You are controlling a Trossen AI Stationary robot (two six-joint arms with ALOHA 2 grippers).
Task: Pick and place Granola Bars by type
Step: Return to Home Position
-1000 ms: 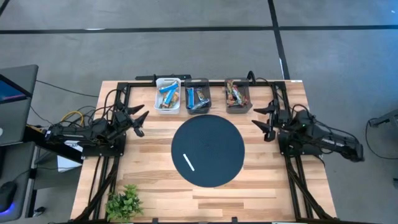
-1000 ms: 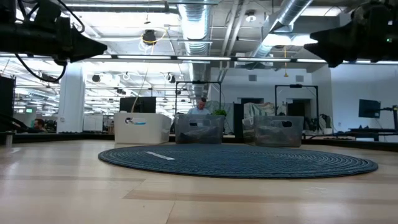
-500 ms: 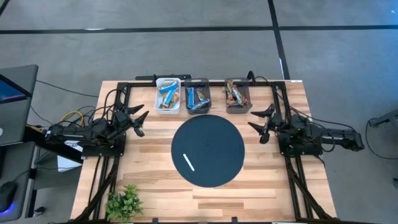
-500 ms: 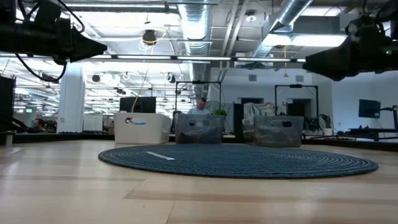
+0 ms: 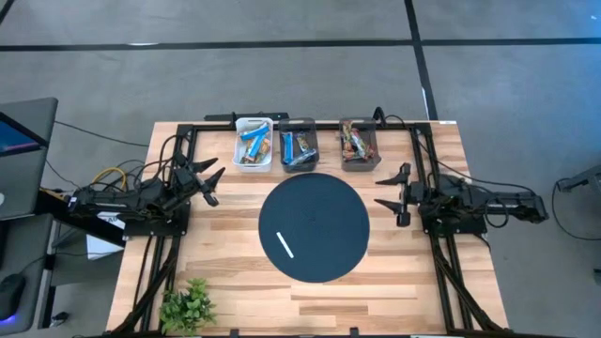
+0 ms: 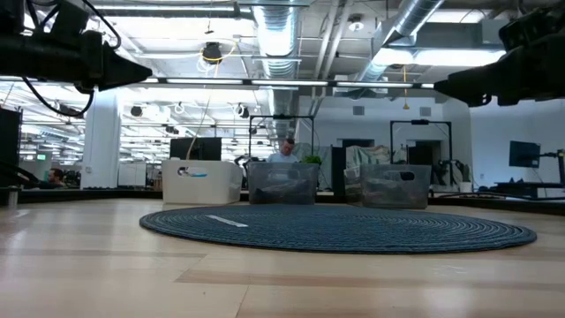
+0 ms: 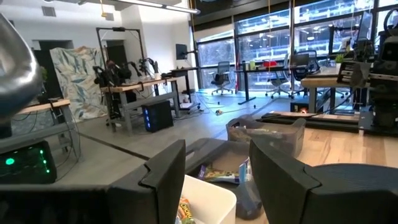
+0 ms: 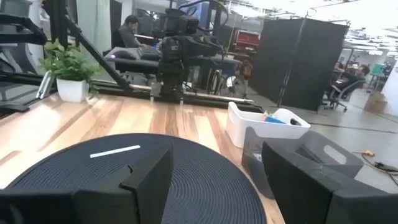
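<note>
The granola bars lie in three bins along the table's far edge. The white bin (image 5: pixel 254 143) holds blue and orange-brown bars (image 5: pixel 250 141). The middle grey bin (image 5: pixel 299 145) holds blue and mixed bars (image 5: pixel 300 145). The right grey bin (image 5: pixel 359 144) holds reddish multicoloured bars (image 5: pixel 353 143). My left gripper (image 5: pixel 214 185) hovers open left of the dark round mat (image 5: pixel 315 225), facing the bins (image 7: pixel 217 168). My right gripper (image 5: pixel 380 192) hovers open at the mat's right rim, facing across it (image 8: pixel 217 186). Neither touches anything.
A thin white stick (image 5: pixel 285 245) lies on the mat's near-left part and shows in the right wrist view as the white stick (image 8: pixel 115 151). A small potted plant (image 5: pixel 188 305) stands at the table's near-left corner. Bare wood (image 5: pixel 235 282) surrounds the mat.
My right arm has turned a little and sunk slightly at the table's right side. Its gripper has turned to face the mat, shifted slightly toward the near edge, and stayed open. The left arm and the bins have kept still.
</note>
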